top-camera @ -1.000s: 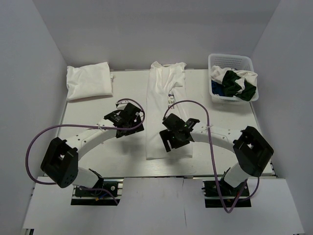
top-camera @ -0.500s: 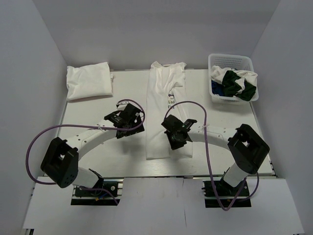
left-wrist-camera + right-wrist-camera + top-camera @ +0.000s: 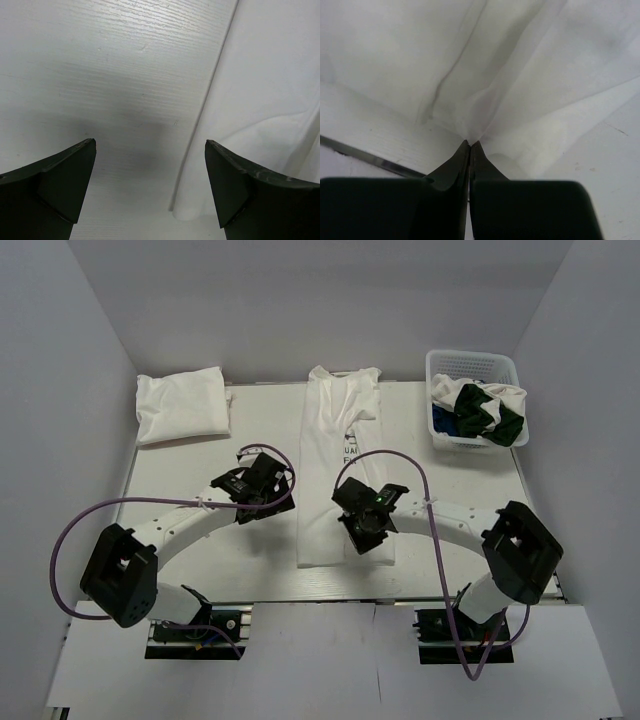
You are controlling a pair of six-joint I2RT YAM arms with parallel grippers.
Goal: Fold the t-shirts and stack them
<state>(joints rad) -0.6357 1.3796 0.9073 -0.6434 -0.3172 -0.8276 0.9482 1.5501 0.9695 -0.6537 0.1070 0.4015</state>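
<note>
- White t-shirt [image 3: 338, 455], folded into a long narrow strip, lies down the middle of the table [image 3: 180, 540]. Its collar points to the far edge and its hem lies close to the near edge. You can make out a little dark print partway along it.
- Your right gripper [image 3: 365, 532] is down on the strip's right side, toward the near edge. Its jaws are pressed tight together with a pinch of that shirt's cloth caught at the tips (in the right wrist view, creases fan out from the pinch).
- Your left gripper [image 3: 265, 483] is over the bare table just left of the strip, jaws spread wide and grasping nothing. In its wrist view the shirt's left edge runs between the two fingers, nearer the right-hand one.
- Look to the far left corner of the table and you find a folded white t-shirt [image 3: 180, 405], a thick squarish bundle well apart from both arms.
- At the far right corner stands a white lattice basket [image 3: 470, 364] holding crumpled t-shirts [image 3: 482, 410] in white, dark green and blue (how many, you cannot tell from above).
</note>
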